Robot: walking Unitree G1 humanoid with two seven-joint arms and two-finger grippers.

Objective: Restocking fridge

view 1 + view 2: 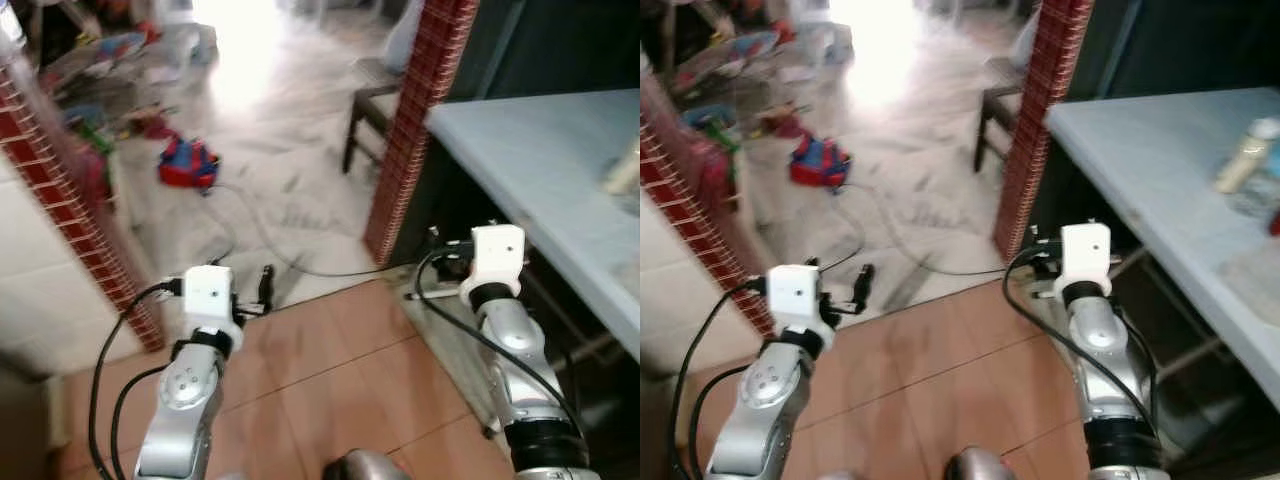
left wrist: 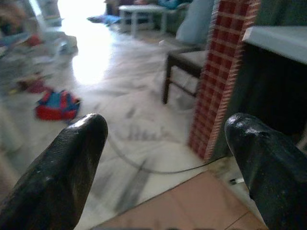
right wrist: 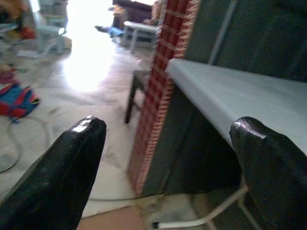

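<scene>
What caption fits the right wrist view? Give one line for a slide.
Open right gripper faces a red brick pillar and the pale counter beside it.

Red brick pillar [image 1: 418, 120] w/ white lines is showing a grid look. Table [image 1: 540, 170] is looking pale blue. Near floor [image 1: 340, 380] is looking orange-brown, far floor [image 1: 290, 190] white w/ grey streaks. Bag [image 1: 188, 163] is showing red & blue. Arms silver, fingers [image 2: 67, 177] black.

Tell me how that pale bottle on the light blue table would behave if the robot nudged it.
The bottle looks tall and narrow, so it would probably tip rather than slide. If round, it might roll on the table. It is blurred, so weight is unclear.
</scene>
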